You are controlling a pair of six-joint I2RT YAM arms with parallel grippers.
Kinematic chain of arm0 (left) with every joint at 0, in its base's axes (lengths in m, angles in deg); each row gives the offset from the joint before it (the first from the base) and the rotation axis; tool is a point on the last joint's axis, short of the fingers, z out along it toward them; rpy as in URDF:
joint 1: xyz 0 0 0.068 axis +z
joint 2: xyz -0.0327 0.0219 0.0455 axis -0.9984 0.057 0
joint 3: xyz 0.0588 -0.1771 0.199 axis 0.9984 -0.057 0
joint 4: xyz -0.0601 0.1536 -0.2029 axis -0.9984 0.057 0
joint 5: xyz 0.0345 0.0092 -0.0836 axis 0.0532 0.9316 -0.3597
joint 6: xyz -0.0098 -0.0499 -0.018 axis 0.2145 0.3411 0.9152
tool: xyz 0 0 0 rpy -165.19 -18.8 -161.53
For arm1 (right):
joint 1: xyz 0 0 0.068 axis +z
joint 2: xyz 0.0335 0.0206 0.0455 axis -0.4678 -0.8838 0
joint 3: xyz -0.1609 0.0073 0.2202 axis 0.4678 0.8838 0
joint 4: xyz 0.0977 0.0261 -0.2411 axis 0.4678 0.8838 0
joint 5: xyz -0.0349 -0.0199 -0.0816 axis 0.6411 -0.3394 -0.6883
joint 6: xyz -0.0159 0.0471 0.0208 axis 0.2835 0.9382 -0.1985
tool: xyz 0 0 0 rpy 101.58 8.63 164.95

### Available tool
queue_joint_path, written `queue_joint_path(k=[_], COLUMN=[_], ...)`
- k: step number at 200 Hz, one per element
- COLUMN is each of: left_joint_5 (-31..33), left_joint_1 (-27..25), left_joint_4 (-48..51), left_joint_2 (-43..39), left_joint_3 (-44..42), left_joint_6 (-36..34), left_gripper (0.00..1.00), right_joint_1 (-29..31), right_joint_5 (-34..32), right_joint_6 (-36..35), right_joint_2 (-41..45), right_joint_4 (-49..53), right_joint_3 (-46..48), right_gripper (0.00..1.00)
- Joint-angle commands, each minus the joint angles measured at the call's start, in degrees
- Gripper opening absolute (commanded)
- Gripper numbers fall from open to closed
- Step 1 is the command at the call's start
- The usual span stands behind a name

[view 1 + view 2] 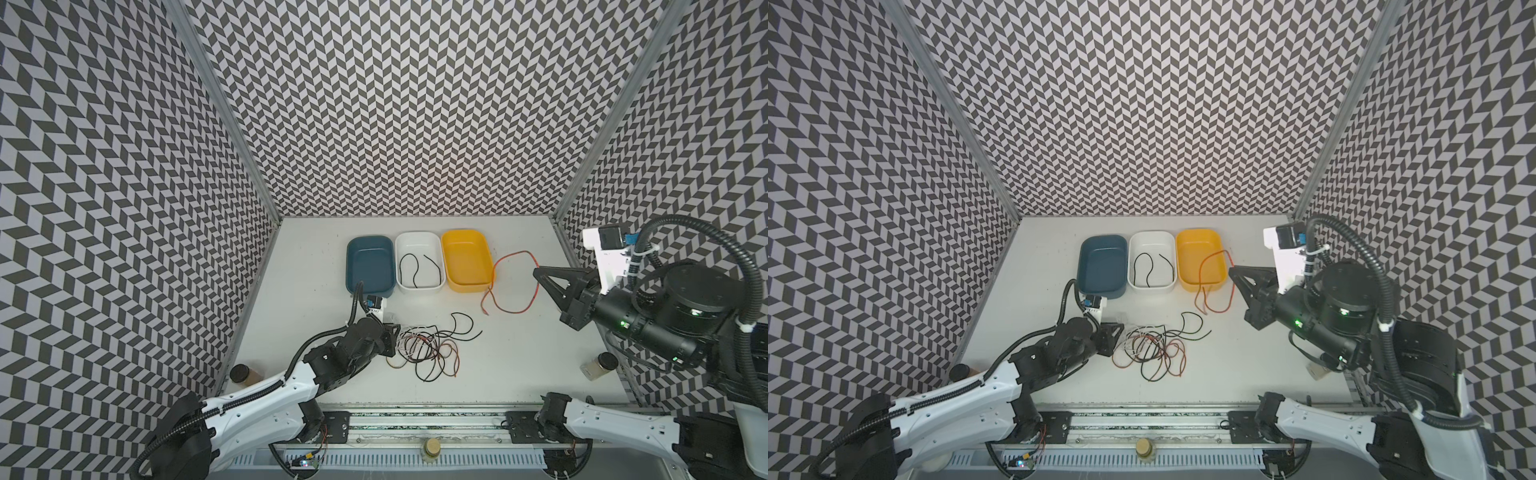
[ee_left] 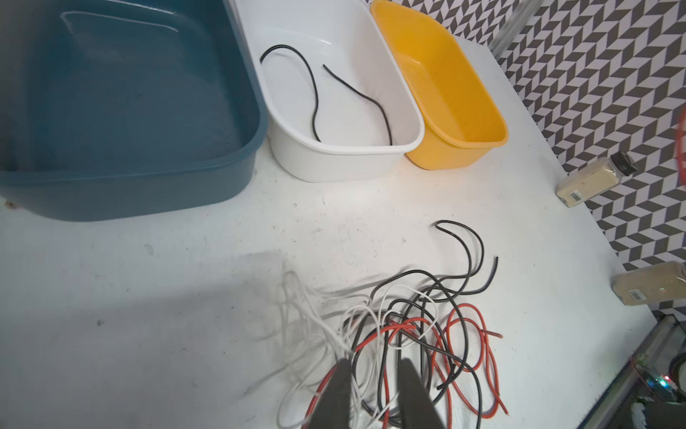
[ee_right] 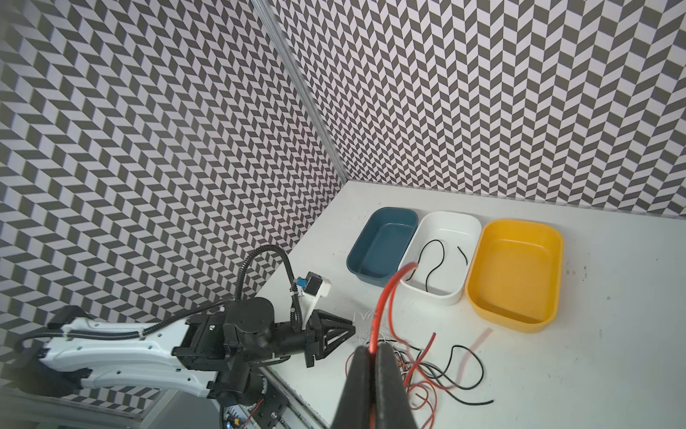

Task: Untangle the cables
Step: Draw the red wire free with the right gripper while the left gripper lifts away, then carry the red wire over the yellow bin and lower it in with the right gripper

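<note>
done: one thin black cable [image 2: 317, 100] lies alone in the white plastic tray [image 2: 334, 167], the middle of three trays in a row at the back of the desk [image 2: 185, 278]
in hand: one thin red-orange cable [image 3: 378, 308] is clear of the pile and hangs in a loop in the air near the yellow plastic tray [image 2: 445, 159]; by my read it is not in a tray yet
empty: the yellow tray and the blue plastic tray [image 2: 130, 200] hold nothing
left to do: tangle of black, white and red-orange cables [image 1: 428, 351] sits on the desk in front of the trays, strands of all three colours crossing; I judge most of the job is ahead
right gripper [image 3: 371, 347]: raised well above the desk, reaching in from the right with tips toward the trays; jaws pressed together, pinching the red-orange cable
left gripper [image 2: 375, 366]: low, arm stretched out over the desk, at the tangle's left edge; jaws partly spread with white and red strands running between them, none visibly clamped
next, my guess: bin the red cable, then work a white strand loose
</note>
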State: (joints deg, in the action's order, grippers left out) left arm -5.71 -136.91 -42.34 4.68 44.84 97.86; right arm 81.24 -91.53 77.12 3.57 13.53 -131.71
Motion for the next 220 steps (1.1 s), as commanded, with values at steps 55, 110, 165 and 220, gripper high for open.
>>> queue_joint_path(k=[55, 110, 165, 220], left_joint_5=[-0.71, 4.42, 17.75, 21.2], left_joint_1=[1.74, 9.15, 10.8, 10.75], left_joint_4=[15.21, 28.56, 28.82, 27.93], left_joint_2=[-1.5, -7.88, -19.03, -17.24], left_joint_3=[17.38, 22.85, 13.95, 11.5], left_joint_6=[-8.83, -16.23, -17.63, -17.57], left_gripper=[0.77, 1.0, 1.0, 1.0], right_joint_1=[-0.28, -0.27, -1.31, -14.05], right_joint_5=[-0.98, -3.11, -7.19, 6.1], right_joint_6=[-5.44, -9.54, -13.44, -12.06], right_joint_2=[-0.61, -1.81, -5.56, -10.79], right_joint_4=[-3.58, -4.57, -5.51, -8.84], right_joint_3=[4.1, 4.28, 3.9, 3.01], right_gripper=[0.0, 0.0, 0.0, 0.0])
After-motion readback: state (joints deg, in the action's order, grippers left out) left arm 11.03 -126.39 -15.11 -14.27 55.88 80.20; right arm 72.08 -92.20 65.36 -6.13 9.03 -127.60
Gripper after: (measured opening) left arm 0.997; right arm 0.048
